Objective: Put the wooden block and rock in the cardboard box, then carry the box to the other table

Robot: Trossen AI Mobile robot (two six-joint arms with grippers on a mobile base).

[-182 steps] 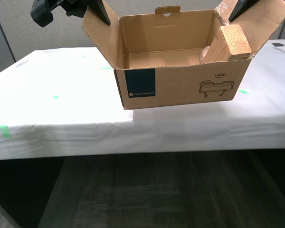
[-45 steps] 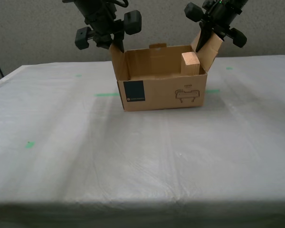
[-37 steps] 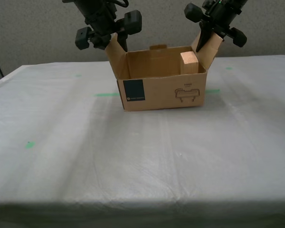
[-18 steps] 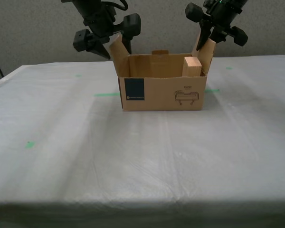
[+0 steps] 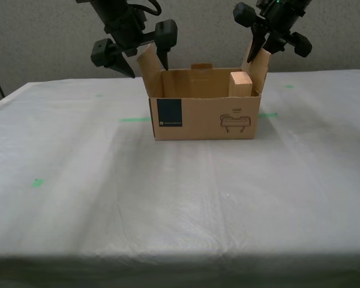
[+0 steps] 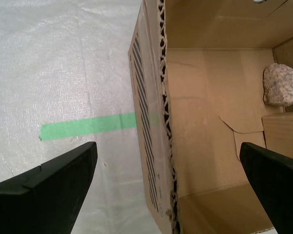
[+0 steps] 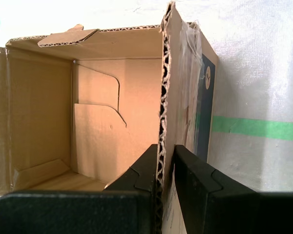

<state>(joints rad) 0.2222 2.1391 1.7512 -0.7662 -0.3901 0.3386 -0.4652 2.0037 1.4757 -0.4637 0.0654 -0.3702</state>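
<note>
— Wrinkled white worktop [image 5: 168, 204] with green tape marks: which step is this?

— My first pincer [image 7: 165, 151] pinches one flap [image 7: 162, 73] of the cardboard box [image 5: 204, 117]. My second pincer [image 6: 167, 146] hangs spread astride the opposite flap [image 6: 161, 73]. The wooden block [image 5: 240, 83] and the rock [image 6: 282, 84] lie inside. The carry looks finished, so next I let go and lift clear.

My second pincer [image 5: 149, 69] has let go of the side flap [image 5: 147, 60] and its jaws now stand apart astride it. The cardboard box [image 5: 204, 117], previously raised and tilted, now sits flat on the desk [image 5: 168, 198].
</note>
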